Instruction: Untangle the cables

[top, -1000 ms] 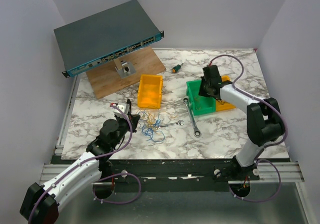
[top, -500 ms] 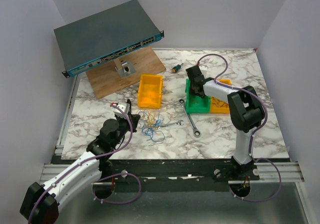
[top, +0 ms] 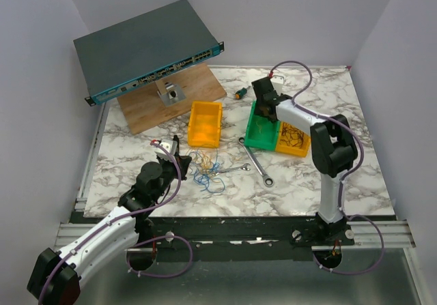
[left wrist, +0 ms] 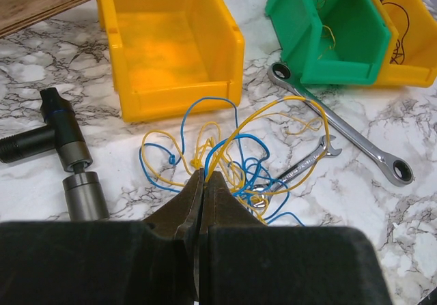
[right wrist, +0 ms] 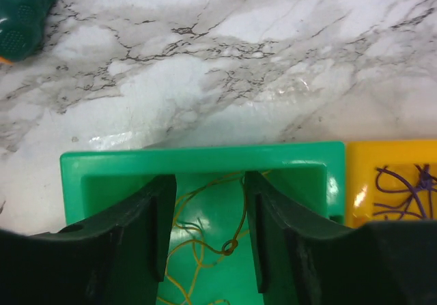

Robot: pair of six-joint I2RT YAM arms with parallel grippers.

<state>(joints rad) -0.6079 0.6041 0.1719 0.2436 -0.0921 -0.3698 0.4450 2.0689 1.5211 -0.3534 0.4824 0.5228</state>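
My feeds are bright and evenly lit, apparently from overhead; I see only soft, short shadows on the table (top: 307, 182). In the right wrist view a pale glare patch lies on the marble just beyond the green bin (right wrist: 205, 156), and the right tool (right wrist: 208, 182) looks dark and soft-edged. The left tool (left wrist: 205, 179) blurs into black at the frame's bottom; mid-frame is sharp.
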